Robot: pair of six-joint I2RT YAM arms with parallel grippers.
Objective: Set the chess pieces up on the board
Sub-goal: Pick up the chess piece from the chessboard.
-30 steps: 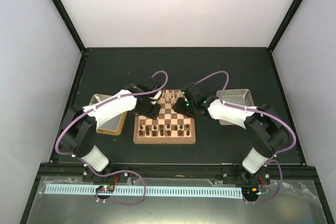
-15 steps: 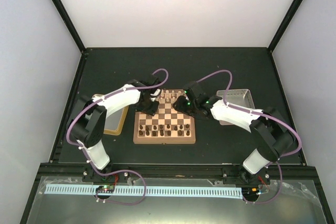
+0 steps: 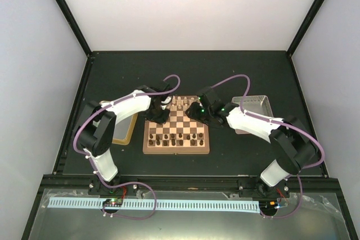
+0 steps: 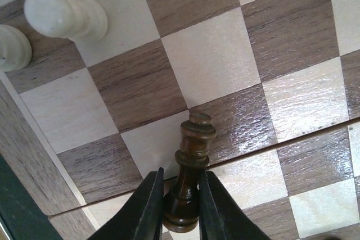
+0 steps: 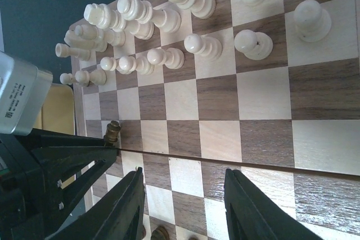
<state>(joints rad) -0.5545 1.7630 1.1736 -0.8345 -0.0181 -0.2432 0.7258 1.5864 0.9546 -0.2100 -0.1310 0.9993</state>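
Chess piece, dark brown (image 4: 190,161), turned, with a collared knob head; its kind is not certain. It is near the left edge of the board (image 4: 214,66), about midway between the near and far edges, with its base close to the fold seam (image 4: 315,133). Whether the base rests on the wood or is just lifted cannot be told. The left gripper (image 4: 180,195) pinches it low on the stem, one finger on each side just above the foot. Change: a second ago these jaws stood about half apart and the left arm lay nearer along the left edge. The arm has since reached further over the board and the jaws have narrowed onto the stem. Judged meaning: the piece is now secured and ready to be carried to its home square. That is probably among the dark pieces (image 3: 180,137) ranked along the near edge, opposite the cream pieces (image 5: 197,44) along the far edge. Orientation: the long axis runs foot to head and is clearly tilted, with the head towards the far side of the board. The right gripper (image 5: 185,175) hangs over the middle squares, its jaws partly apart and holding nothing.
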